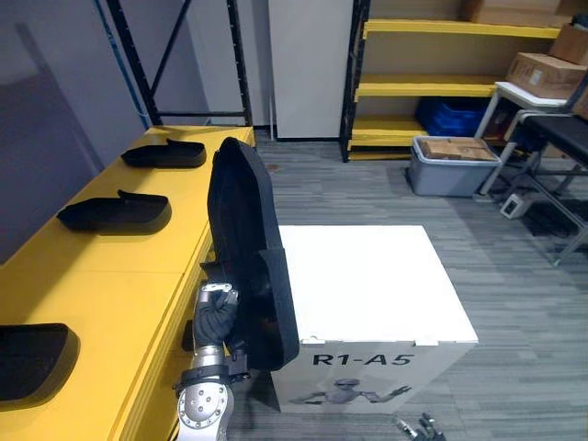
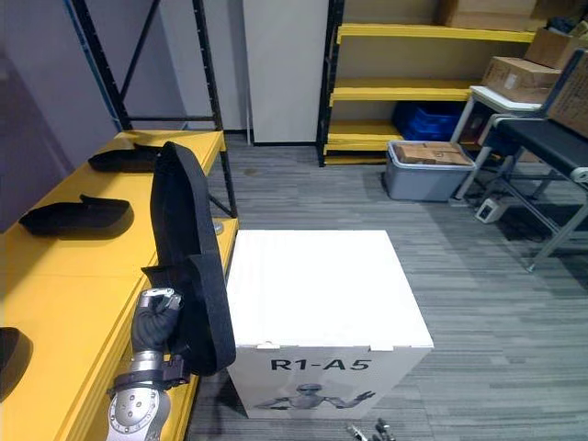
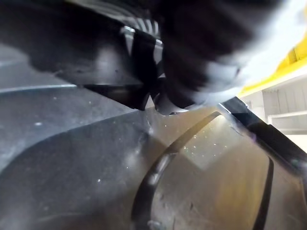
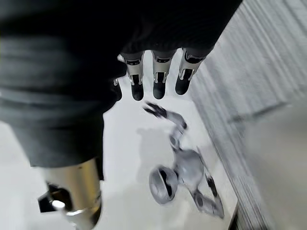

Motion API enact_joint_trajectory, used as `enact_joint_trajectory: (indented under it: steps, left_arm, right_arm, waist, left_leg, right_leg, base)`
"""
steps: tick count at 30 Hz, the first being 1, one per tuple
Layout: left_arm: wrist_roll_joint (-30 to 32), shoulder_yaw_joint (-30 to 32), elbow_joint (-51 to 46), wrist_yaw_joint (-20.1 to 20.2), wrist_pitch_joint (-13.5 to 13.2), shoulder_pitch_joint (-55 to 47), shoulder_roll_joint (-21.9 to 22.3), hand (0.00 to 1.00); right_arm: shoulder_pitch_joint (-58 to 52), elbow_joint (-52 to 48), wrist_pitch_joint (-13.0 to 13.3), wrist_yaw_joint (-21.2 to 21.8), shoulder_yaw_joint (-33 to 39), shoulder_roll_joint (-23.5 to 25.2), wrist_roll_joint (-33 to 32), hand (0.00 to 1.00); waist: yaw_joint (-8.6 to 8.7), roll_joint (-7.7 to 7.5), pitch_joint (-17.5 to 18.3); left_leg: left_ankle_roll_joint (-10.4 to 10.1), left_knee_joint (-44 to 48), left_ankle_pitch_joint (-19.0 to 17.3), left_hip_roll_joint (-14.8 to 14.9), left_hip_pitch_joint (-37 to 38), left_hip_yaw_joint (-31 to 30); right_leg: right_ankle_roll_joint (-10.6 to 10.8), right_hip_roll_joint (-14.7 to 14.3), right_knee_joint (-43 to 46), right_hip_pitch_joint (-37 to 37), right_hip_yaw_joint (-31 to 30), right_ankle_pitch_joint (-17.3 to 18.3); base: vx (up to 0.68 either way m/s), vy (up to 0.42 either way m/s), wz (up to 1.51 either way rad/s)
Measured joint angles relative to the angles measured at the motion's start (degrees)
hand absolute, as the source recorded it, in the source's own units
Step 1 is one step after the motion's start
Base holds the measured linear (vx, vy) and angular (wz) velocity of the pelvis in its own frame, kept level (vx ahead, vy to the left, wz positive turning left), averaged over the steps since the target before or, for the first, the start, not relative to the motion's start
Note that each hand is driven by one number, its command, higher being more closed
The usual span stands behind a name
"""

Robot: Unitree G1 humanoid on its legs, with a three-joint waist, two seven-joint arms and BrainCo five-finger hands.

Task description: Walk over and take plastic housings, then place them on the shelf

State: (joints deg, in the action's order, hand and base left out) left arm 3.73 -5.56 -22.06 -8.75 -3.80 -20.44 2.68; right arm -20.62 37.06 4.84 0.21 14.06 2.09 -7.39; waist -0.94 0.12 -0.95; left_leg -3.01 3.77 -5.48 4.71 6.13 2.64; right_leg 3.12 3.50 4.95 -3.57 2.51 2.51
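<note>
My left hand (image 1: pixel 218 317) is shut on a long black plastic housing (image 1: pixel 246 248), which stands upright between the yellow shelf top (image 1: pixel 110 285) and the white box (image 1: pixel 367 285). In the left wrist view the housing's glossy inner face (image 3: pixel 96 158) sits right against the fingers (image 3: pixel 139 36). Three more black housings lie on the yellow shelf: one far (image 1: pixel 165 154), one in the middle (image 1: pixel 115 213), one near (image 1: pixel 32 358). My right hand (image 1: pixel 418 427) hangs low in front of the box, its fingers (image 4: pixel 158 79) straight and holding nothing.
The white box stands directly ahead on grey carpet. Behind it are yellow racks (image 1: pixel 432 87), a blue crate (image 1: pixel 455 115) and a grey bin (image 1: pixel 450 165) with cardboard on top. A white table with boxes and a black-topped frame (image 1: pixel 551 138) crowd the right side.
</note>
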Motion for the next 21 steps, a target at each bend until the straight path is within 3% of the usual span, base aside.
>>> enact_joint_trajectory:
  steps: [6, 12, 13, 15, 17, 19, 20, 21]
  left_arm:
    - [0.0, -0.5, 0.0, 0.0, 0.0, 0.0, 0.2, 1.00]
    - [0.0, -0.6, -0.9, -1.2, 0.0, 2.4, 0.0, 1.00]
    - [0.0, -0.4, -1.8, -1.5, 0.0, 2.7, 0.1, 1.00]
    - [0.0, -0.3, -3.6, -2.4, 0.0, 2.8, 0.0, 1.00]
    - [0.0, -0.8, -4.3, -2.4, -0.1, 2.9, 0.2, 1.00]
    - [0.0, -2.7, -4.3, -2.5, -0.7, 3.3, 0.1, 1.00]
    - [0.0, -4.0, -4.2, -2.3, -1.4, 4.8, -0.1, 1.00]
    - [0.0, -4.8, -4.0, -2.3, -1.7, 5.7, -0.3, 1.00]
  right_arm:
    - [3.4, 3.1, -0.2, -0.1, -3.5, 0.0, 2.5, 0.00]
    - [8.2, 5.0, -0.3, -1.2, -7.5, -1.9, 3.7, 0.00]
    - [9.5, 5.4, -0.2, -1.3, -7.5, -2.5, 3.7, 0.00]
    - [11.8, 6.3, -0.2, -1.9, -7.5, -3.2, 3.8, 0.00]
    - [11.9, 6.5, -0.3, -2.6, -7.5, -4.5, 4.7, 0.00]
    - [10.7, 6.5, -0.2, -2.9, -7.4, -4.9, 4.8, 0.00]
    - [10.5, 6.9, -0.2, -3.1, -7.3, -5.4, 4.8, 0.00]
    - [10.6, 7.5, -0.2, -3.1, -7.3, -5.4, 4.9, 0.00]
  waist:
    - [-1.62, -1.22, 0.2]
    - [-3.27, -2.48, -3.0]
    - [-3.39, -2.30, -3.9]
    - [-3.71, -2.31, -4.4]
    - [-3.44, -2.36, -4.6]
    - [-2.85, -1.67, -4.2]
    - [-2.20, -0.31, -4.1]
    - [-1.56, -0.60, -3.7]
  left_leg:
    - [-0.3, 0.6, 0.2, -0.9, -0.1, -4.0]
    - [-2.4, 4.7, 3.1, -4.2, -7.6, -15.5]
    - [-2.7, 4.5, 4.1, -4.2, -9.1, -14.7]
    - [-0.9, 7.1, 2.9, -0.5, -13.5, -4.2]
    - [2.6, 20.9, -1.0, 5.1, -17.2, 9.9]
    - [5.0, 28.0, -1.8, 8.1, -15.9, 14.9]
    - [5.2, 26.0, -3.5, 6.6, -16.4, 15.8]
    - [5.0, 22.4, -3.7, 5.1, -16.1, 15.5]
  right_leg:
    - [0.1, 1.4, 4.1, -0.4, 3.8, 3.4]
    - [-0.2, 4.8, 8.9, -0.2, 16.9, 6.9]
    - [-0.4, 5.4, 9.3, 0.2, 19.3, 7.1]
    - [-0.8, 6.4, 10.5, 1.7, 23.7, 7.2]
    - [-0.9, 9.2, 12.1, 0.7, 28.8, 7.3]
    - [-0.1, 10.8, 13.2, -1.0, 32.9, 7.9]
    - [1.4, 11.6, 14.6, -1.7, 34.8, 9.3]
    - [1.9, 12.2, 14.6, -1.6, 35.8, 9.6]
  base:
    - [0.01, -0.022, 0.37]
    - [-0.09, -0.050, 1.17]
    - [-0.18, -0.006, 1.34]
    - [-0.14, 0.025, 1.16]
    - [-0.04, 0.100, 1.13]
    - [-0.02, 0.228, 1.15]
    - [-0.03, 0.243, 1.37]
    - [-0.02, 0.235, 1.70]
